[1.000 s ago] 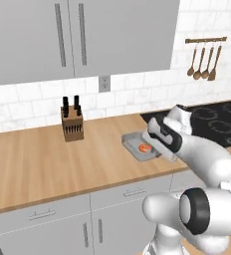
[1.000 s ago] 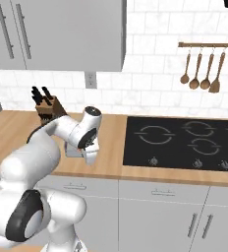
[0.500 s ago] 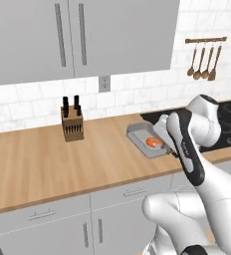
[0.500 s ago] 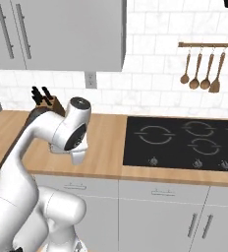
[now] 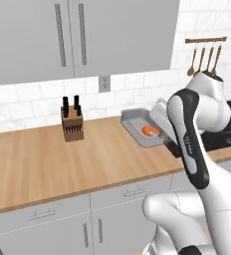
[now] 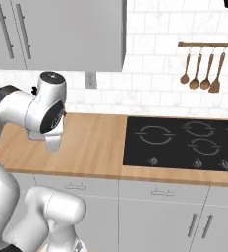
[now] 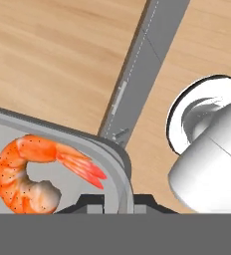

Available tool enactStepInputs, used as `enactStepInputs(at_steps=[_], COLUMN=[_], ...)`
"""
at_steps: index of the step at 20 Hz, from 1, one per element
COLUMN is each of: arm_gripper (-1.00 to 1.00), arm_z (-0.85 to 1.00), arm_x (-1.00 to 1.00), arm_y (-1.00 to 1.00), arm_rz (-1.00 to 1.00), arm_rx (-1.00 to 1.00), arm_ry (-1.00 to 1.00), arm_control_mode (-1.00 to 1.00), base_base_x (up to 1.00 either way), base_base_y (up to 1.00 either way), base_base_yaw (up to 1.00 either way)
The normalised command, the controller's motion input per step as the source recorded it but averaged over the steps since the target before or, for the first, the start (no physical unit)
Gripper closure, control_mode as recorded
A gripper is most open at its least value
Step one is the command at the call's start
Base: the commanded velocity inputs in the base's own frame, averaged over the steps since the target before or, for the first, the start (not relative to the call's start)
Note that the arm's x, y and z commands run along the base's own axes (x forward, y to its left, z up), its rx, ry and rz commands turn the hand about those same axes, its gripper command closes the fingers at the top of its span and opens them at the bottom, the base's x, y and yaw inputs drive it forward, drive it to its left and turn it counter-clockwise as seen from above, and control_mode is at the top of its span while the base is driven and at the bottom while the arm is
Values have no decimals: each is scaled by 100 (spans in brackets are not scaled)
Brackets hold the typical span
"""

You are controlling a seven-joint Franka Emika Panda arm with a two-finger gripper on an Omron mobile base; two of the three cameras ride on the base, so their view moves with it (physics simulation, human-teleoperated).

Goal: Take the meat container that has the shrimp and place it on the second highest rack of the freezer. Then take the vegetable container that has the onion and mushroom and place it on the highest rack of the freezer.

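The meat container (image 7: 118,164) is a shallow grey tray with one curled orange shrimp (image 7: 30,172) lying in it. My gripper (image 7: 118,203) is shut on the tray's rim at its corner, one dark fingertip on each side of the wall. The tray hangs above the counter's front edge, with the cabinet front and floor visible far below it. In the left base view the same tray (image 5: 137,122) and shrimp (image 5: 151,131) sit to the left of my bent forearm, which hides the hand. The vegetable container and the freezer are out of view.
A knife block (image 5: 71,124) stands at the back of the wooden counter (image 5: 62,159). A black cooktop (image 6: 185,142) lies to the right, with wooden utensils (image 6: 199,71) hanging on the wall above it. Grey wall cabinets (image 5: 67,35) hang overhead.
The arm has swung its elbow up and over. The tray with the shrimp has risen off the counter in the gripper's hold. The base views have not shifted.
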Motion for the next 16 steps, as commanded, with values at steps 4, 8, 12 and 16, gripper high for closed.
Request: enactStepInputs(at_steps=[4,8,12,16], arm_gripper=[100,100,100,100], arm_z=[29,0,0,0], arm_x=[-17,0,0,0], arm_y=[14,0,0,0], arm_rz=[0,0,0,0], arm_rx=[0,0,0,0], arm_ry=[1,0,0,0], arm_control_mode=[100,100,100,100], base_base_x=[-48,-100,-100,-62], base_base_y=[14,46,95,100], base_base_yaw=[0,1,33,64])
